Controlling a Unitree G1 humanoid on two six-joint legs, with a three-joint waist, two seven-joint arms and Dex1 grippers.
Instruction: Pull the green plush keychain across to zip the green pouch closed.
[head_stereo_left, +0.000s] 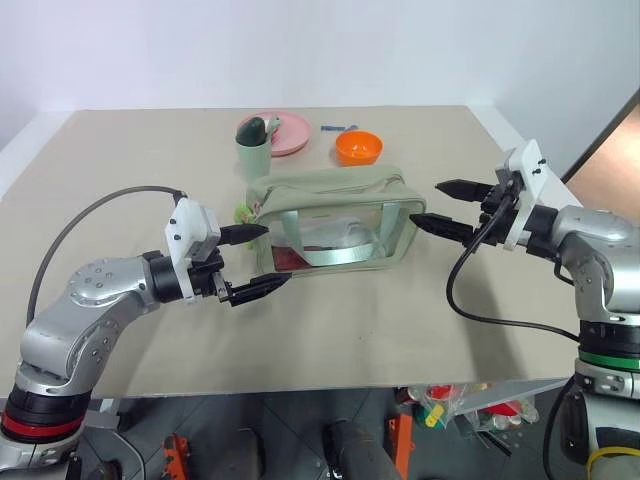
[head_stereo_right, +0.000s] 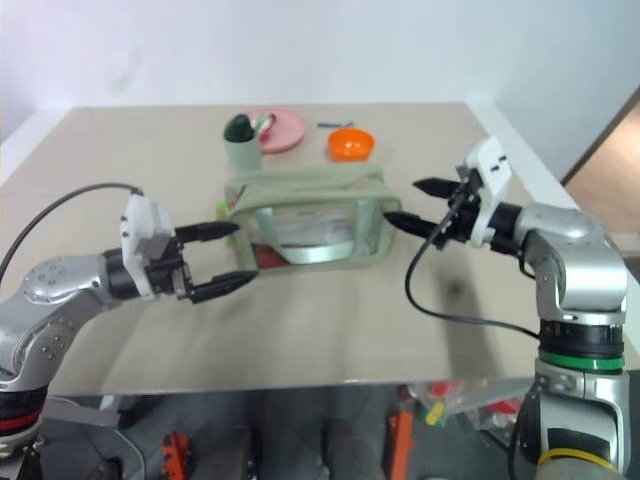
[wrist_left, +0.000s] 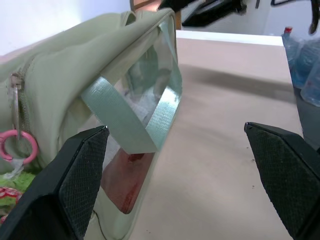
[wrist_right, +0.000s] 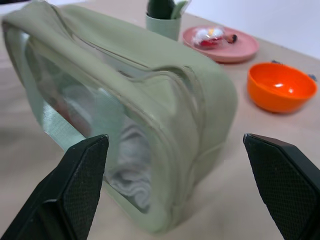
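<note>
One pouch (head_stereo_left: 335, 222) sits mid-table (head_stereo_left: 330, 340), flanked by two grippers, both with jaws spread wide and holding nothing. At its left end is one keychain (head_stereo_left: 242, 212), a small lime tuft beside the zipper's end (the left wrist view shows a pink ring (wrist_left: 18, 146) hanging from the zipper pull there, with lime fuzz below it). The left gripper (head_stereo_left: 262, 259) hovers just off that end, its upper finger reaching toward the keychain and its lower finger out in front of the pouch's near corner; whether the upper tip touches anything I cannot tell. The right gripper (head_stereo_left: 445, 206) hangs just beside the pouch's right end, fingers pointing at it, apart from the fabric. One pale strap handle hangs in a loop in front of the clear window, and through the window show something red low down and something white. Behind the pouch stand one cup (head_stereo_left: 252, 155) with a dark object in it, one pink plate (head_stereo_left: 290, 133) carrying small items, and one orange bowl (head_stereo_left: 358, 148).
</note>
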